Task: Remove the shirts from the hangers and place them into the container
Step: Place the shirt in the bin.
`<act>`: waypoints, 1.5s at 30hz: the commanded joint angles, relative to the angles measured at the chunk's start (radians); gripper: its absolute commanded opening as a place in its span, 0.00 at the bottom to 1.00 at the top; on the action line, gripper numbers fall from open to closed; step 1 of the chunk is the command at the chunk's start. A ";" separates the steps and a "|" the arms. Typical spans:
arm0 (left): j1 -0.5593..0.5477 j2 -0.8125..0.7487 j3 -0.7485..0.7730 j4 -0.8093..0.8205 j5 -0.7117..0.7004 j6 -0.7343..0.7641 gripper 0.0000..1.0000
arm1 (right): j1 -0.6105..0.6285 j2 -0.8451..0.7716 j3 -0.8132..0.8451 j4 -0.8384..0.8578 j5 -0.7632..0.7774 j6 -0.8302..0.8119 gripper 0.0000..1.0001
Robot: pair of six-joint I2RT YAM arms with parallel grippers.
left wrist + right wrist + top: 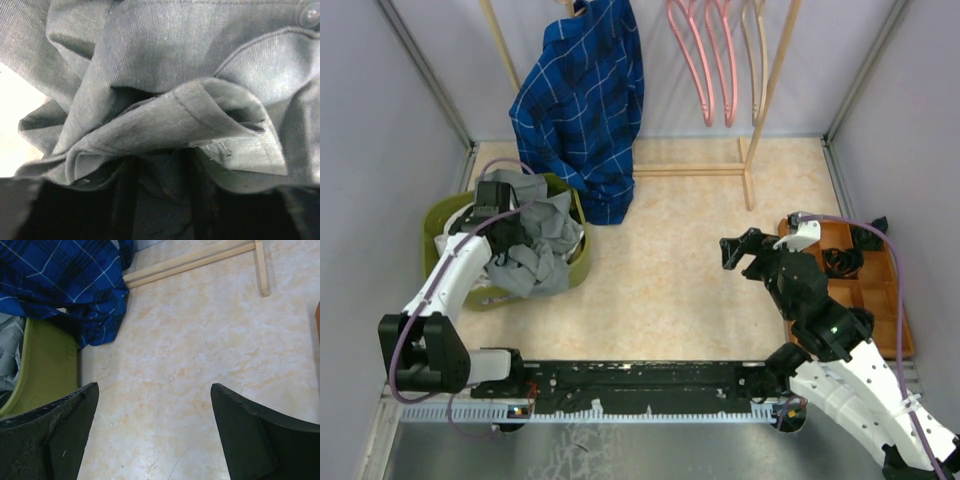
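Left gripper (498,233), nine o'clock, sits buried in grey shirt (535,258) to drop it into the container (434,216), spread hidden; right gripper (154,389) gapes empty

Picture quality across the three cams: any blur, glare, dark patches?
Top external: even light, sharp, blue shirt crisp. Left wrist: grey shirt fills the frame, weave visible, bottom lost in black shadow. Right wrist: tabletop sharp, fingers dark at the bottom corners.
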 commanded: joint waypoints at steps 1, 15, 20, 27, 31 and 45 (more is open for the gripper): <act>0.001 -0.054 0.050 -0.070 0.117 0.008 0.52 | 0.003 0.003 0.026 0.035 0.021 -0.012 0.93; 0.009 -0.270 0.267 -0.154 0.077 -0.009 0.96 | 0.003 0.027 0.021 0.102 -0.053 -0.021 0.94; 0.008 -0.329 0.258 -0.170 0.325 -0.022 0.87 | 0.003 0.056 0.023 0.102 -0.061 -0.009 0.94; 0.007 -0.381 0.228 -0.367 0.314 -0.130 0.87 | 0.003 0.090 0.042 0.092 -0.077 -0.016 0.94; 0.008 -0.419 0.184 -0.443 0.312 -0.134 0.87 | 0.003 0.114 0.046 0.110 -0.084 -0.025 0.94; 0.008 -0.263 0.130 -0.404 0.295 -0.008 0.45 | 0.003 0.148 0.059 0.098 -0.101 0.000 0.94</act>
